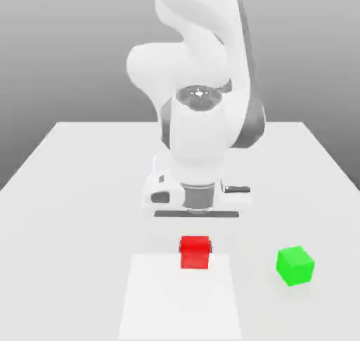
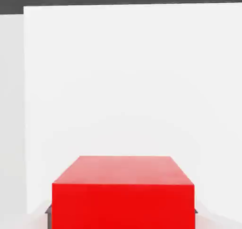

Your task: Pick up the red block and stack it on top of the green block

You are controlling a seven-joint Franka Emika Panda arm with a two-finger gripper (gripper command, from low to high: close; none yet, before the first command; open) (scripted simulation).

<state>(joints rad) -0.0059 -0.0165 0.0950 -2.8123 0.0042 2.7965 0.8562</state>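
1. The red block was held above the white table, at the far edge of a brighter white panel lying on the tabletop, near the middle of the exterior view.
2. The green block rested on the table toward the exterior view's right, well apart from the red block and turned slightly askew to it.
3. The white arm bent down over the table behind the red block, its hand low and close above the block.
4. In the hand view, the red block loomed close to the camera, with dark slivers of the fingers showing tight against its two sides.
5. The gripper was closed in narrowly around the red block, its jaws pressed to the block's opposite faces.
6. The block looked to be lifted off the table surface.
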